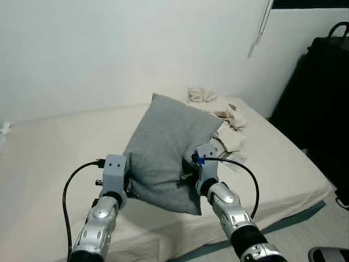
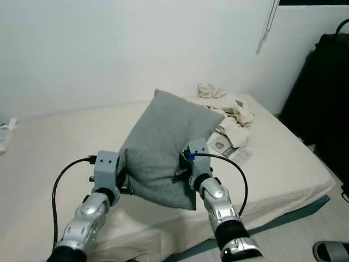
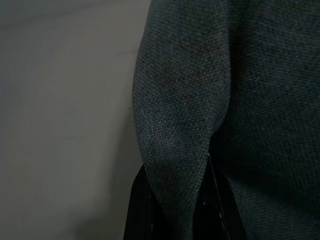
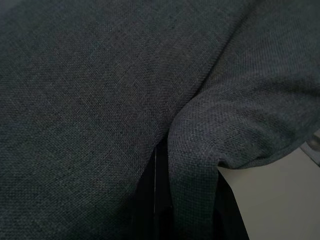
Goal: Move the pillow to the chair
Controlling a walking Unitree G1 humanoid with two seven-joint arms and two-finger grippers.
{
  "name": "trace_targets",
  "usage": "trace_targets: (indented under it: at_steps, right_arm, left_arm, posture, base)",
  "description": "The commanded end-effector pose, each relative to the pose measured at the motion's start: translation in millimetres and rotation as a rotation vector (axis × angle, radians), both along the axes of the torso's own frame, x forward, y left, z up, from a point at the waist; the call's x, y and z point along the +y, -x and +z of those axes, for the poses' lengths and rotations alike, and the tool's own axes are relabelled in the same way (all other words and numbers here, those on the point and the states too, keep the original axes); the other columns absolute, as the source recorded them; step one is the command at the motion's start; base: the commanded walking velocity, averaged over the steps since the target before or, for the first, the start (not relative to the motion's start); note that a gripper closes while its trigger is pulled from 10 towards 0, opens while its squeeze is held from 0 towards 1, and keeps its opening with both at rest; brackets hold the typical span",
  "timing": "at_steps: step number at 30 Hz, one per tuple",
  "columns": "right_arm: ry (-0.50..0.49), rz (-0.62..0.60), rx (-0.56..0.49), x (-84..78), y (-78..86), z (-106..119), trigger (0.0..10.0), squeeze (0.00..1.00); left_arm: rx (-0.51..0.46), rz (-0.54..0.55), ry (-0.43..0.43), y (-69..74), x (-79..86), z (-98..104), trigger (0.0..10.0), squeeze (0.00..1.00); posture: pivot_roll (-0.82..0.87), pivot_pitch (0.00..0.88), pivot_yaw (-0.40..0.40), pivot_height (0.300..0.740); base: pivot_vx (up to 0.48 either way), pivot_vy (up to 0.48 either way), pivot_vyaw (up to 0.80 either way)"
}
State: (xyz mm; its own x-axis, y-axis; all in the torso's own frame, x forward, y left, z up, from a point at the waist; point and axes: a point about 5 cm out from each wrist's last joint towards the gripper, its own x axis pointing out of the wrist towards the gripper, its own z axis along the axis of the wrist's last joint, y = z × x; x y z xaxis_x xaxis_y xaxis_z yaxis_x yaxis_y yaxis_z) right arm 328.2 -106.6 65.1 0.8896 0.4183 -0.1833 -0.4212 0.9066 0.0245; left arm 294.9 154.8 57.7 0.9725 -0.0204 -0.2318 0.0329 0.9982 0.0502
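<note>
head left view: left gripper (image 3: 172, 210) pinched on fold of grey pillow (image 1: 166, 155). right gripper (image 4: 185, 200) clamped on opposite edge fold. pillow lifted between both, above near edge of bed (image 1: 43, 164). beyond, crumpled cloth (image 1: 218, 109) far right. advice: keep both pinches level, carry slow, turn toward chair.

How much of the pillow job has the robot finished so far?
Done: the soft grey fabric pillow is picked up and held off the cream bed. In hand: the left gripper and the right gripper each pinch a fold of it, one at each side. Left: carrying it to the chair and setting it down; I can't make out a chair here.
</note>
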Motion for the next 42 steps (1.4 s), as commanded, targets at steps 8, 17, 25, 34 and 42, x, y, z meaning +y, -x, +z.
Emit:
trace_targets:
  at_steps: [8,17,25,34,42]
  right_arm:
    - [0.045,-0.03,0.024,-16.7,3.5,-9.8,10.0,0.0]
    - [0.052,-0.011,0.035,-14.6,7.2,-14.9,10.0,0.0]
    - [0.075,0.026,0.016,-11.0,8.2,-13.6,10.0,0.0]
    - [0.081,0.008,0.014,-17.3,4.8,-11.4,10.0,0.0]
    - [0.07,-0.001,0.017,-15.5,4.6,-11.3,10.0,0.0]
  left_arm:
    - [-0.082,0.007,-0.064,-7.8,9.8,14.7,10.0,0.0]
    - [-0.062,-0.015,-0.022,-6.2,6.5,12.5,10.0,0.0]
    - [-0.029,0.019,-0.02,0.9,10.1,-0.3,10.0,0.0]
    - [-0.052,0.061,-0.041,-1.1,11.9,1.2,10.0,0.0]
    - [-0.06,0.068,-0.053,-3.3,12.8,3.0,10.0,0.0]
  posture:
    - [-0.02,0.041,-0.065,0.74]
    - [-0.01,0.028,-0.068,0.74]
    - [-0.02,0.013,-0.074,0.74]
    - [-0.03,0.026,-0.08,0.74]
    - [-0.02,0.031,-0.079,0.74]
  base:
    - [0.0,0.0,-0.8]
    - [0.0,0.0,-0.8]
    - [0.0,0.0,-0.8]
    - [0.0,0.0,-0.8]
    - [0.0,0.0,-0.8]
